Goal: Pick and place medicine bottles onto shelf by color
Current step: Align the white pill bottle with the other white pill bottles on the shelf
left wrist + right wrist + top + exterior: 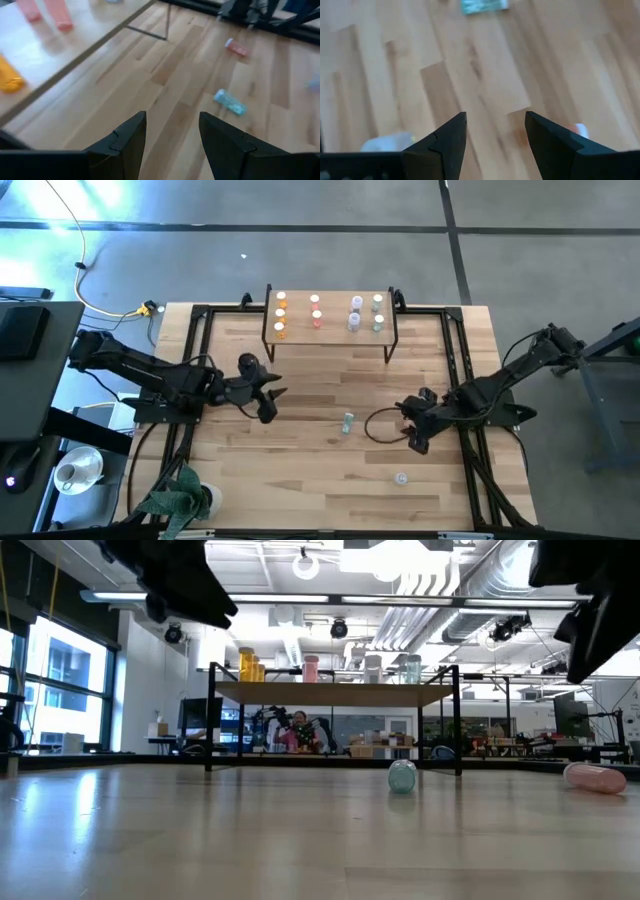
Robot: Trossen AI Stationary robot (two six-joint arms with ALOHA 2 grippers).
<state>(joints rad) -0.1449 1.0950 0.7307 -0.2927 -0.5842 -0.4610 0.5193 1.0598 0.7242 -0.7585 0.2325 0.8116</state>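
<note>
The shelf [330, 335] stands at the table's far edge on black legs. It bears orange bottles [280, 313] at its left, then pink-red [316, 310], pale [354, 313] and teal ones [378, 311]. A teal bottle [347, 421] lies on its side mid-table; it also shows in the left wrist view [230, 102] and the low view [402, 776]. A pink bottle [595, 778] lies farther to the right [401, 477]. My left gripper [172, 120] is open and empty, left of the teal bottle [278, 395]. My right gripper [495, 120] is open and empty, right of it [408, 430].
A black cable [385, 425] loops above the table beside my right gripper. A black frame [455, 360] runs along the table's left and right sides. A potted plant [180, 498] stands at the near left corner. Bare wood lies between the shelf and the fallen bottles.
</note>
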